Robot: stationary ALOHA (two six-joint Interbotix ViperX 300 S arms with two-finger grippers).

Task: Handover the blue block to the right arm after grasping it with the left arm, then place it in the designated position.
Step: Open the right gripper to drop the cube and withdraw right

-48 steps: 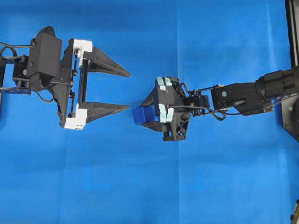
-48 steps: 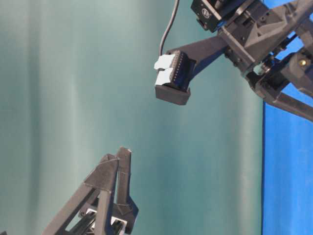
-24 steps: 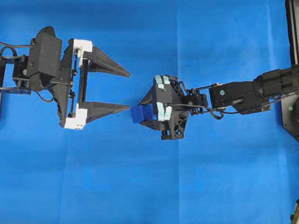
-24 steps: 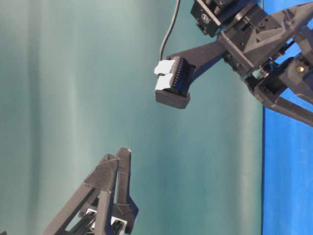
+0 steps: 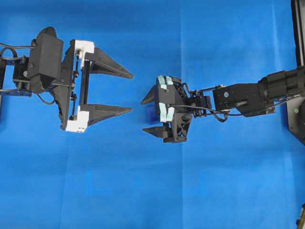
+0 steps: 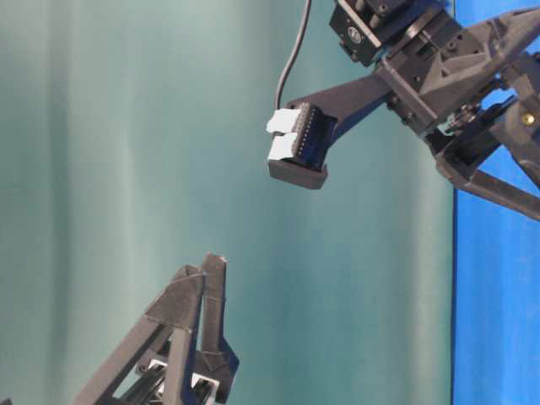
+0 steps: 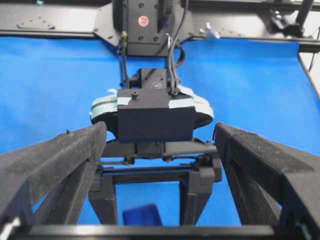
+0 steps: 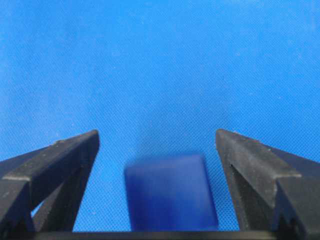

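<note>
Release stage, by the look: small dark-blue rounded cube (image 8: 170, 192), blurred, sits loose between spread black fingers of teal-trimmed right gripper (image 5: 148, 116), touching neither, over blue cloth (image 5: 190, 191), likely dropping to its spot; white-mounted left gripper (image 5: 125, 92) gapes empty nearby.

Blue cloth (image 5: 143, 191) on table, teal backdrop (image 6: 126, 169) behind.
</note>
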